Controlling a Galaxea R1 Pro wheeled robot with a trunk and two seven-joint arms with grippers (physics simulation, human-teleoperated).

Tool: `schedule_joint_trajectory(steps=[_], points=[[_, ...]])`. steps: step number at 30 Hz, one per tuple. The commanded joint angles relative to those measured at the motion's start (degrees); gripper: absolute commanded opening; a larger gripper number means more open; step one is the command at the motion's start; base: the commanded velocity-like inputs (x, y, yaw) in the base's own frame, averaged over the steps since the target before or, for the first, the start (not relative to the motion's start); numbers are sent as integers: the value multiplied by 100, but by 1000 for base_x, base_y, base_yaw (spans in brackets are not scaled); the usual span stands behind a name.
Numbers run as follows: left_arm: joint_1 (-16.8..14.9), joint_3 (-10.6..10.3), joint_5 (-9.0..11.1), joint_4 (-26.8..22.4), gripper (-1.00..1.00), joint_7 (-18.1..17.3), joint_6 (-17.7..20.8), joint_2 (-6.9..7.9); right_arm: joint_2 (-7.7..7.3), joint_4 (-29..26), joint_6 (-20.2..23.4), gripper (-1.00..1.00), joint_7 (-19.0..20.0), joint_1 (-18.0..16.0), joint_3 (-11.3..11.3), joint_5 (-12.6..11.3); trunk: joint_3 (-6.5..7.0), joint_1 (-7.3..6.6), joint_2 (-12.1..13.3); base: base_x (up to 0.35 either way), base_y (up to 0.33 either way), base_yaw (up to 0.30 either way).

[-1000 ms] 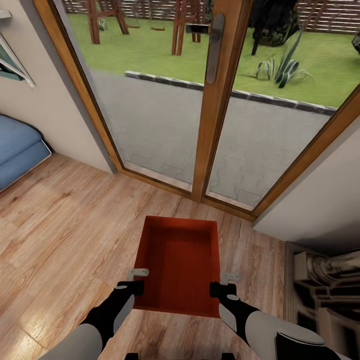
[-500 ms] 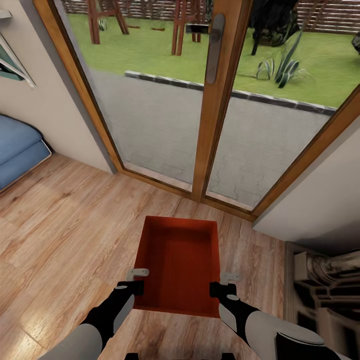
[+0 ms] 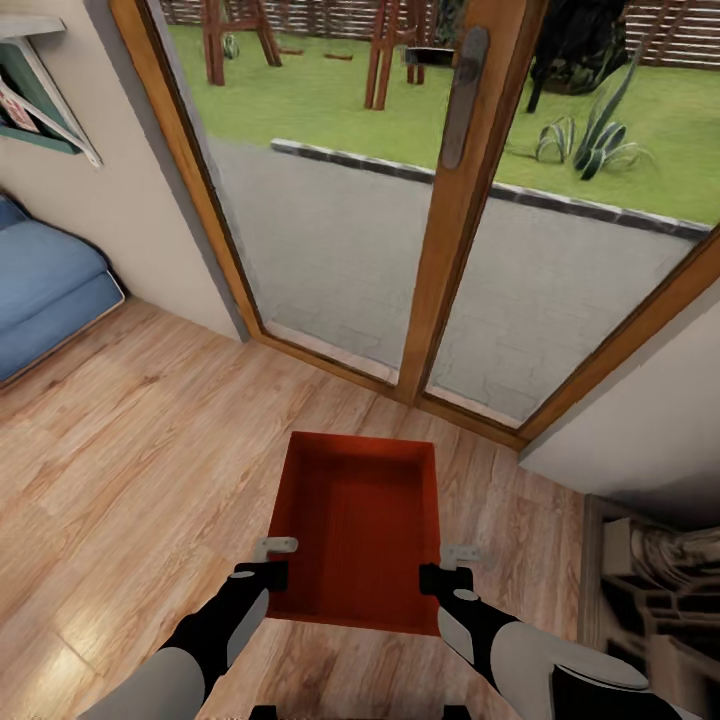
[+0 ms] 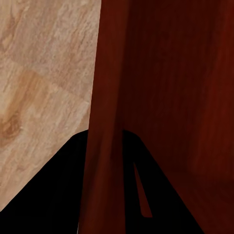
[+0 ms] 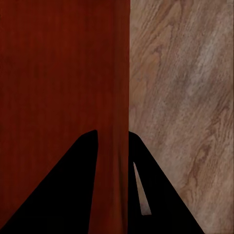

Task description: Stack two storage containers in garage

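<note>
Grippers [image 3: 277, 548] [image 3: 458, 553] clamp empty orange-red container [image 3: 360, 520].

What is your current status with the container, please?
Left tool and right tool each shut on a side wall of the storage container. Container held over wood floor. Glass doors directly ahead.

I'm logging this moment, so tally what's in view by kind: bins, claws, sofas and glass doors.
Orange-red bin: 1
Claws: 2, left claw, right claw, each clamped on a bin side wall
Blue sofa: 1
Wood-framed glass doors: 2
Total: 6
</note>
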Motion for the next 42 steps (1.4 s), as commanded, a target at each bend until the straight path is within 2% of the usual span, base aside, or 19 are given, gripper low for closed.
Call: schedule_joint_trajectory(steps=[1,42], points=[[-9,265,6,-379,-100,80,32,61,-43,82,-3,-100,-22,1,228,-62,-5,1,-4,0,0,268],[-9,273,6,-384,-100,81,32,70,-65,94,-4,-100,-33,1,212,-78,-5,1,-4,0,0,271]])
